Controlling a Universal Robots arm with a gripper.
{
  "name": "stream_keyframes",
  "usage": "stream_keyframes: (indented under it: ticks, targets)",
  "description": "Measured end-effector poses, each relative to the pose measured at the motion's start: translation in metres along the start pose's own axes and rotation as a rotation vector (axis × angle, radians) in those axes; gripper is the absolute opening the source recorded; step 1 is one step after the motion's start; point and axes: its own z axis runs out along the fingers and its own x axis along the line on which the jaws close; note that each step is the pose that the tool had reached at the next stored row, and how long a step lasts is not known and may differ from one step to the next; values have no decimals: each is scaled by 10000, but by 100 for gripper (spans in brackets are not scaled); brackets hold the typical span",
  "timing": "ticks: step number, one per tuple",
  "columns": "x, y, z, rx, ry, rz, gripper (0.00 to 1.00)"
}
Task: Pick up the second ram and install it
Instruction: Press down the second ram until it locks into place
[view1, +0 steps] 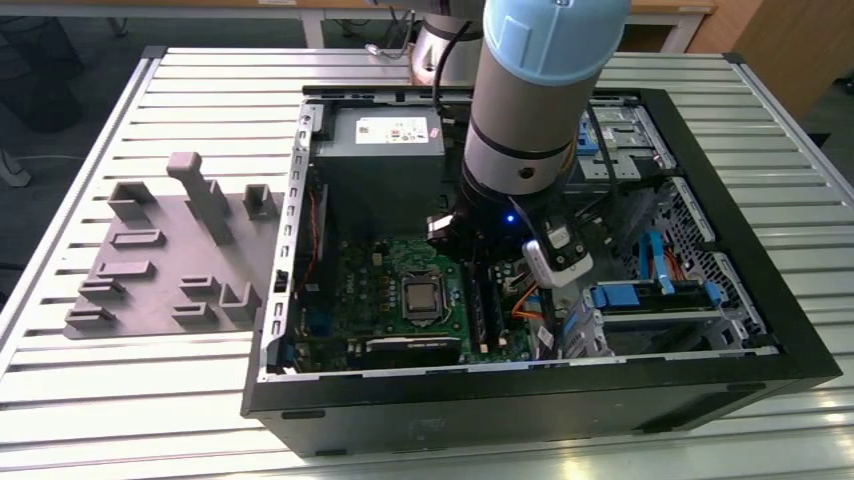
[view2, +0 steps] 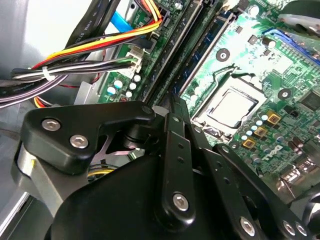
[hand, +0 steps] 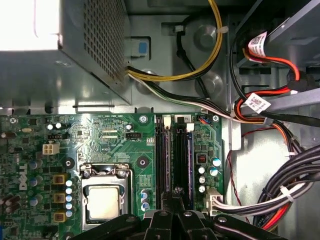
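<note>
My gripper (hand: 173, 196) hangs low inside the open computer case, over the long black memory slots (hand: 162, 160). Its fingertips (view2: 173, 102) are drawn together and I see nothing between them. A thin dark blue-green ram (hand: 190, 160) stands seated edge-up in the slot beside them, and it appears again in the second wrist view (view2: 212, 42). Whether it is the second ram I cannot tell. In the exterior view the arm covers only part of the gripper (view1: 497, 275) and of the slots.
The processor socket (hand: 104, 200) lies beside the slots. Bundled cables (hand: 280, 190) crowd the other side, near the drive bays. A grey power supply (view1: 380, 150) fills the case's far corner. A grey holder plate (view1: 160, 270) with upright blocks lies outside the case wall (view1: 534, 400), on the exterior view's left.
</note>
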Motion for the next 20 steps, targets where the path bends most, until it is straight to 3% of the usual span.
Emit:
stream_keyframes:
  ticks: [12, 14, 20]
  targets:
    - [0, -5, 89, -21, 4, 0, 11]
    - [-1, 0, 62, -53, -6, 0, 11]
    - [1, 7, -163, -33, 3, -1, 11]
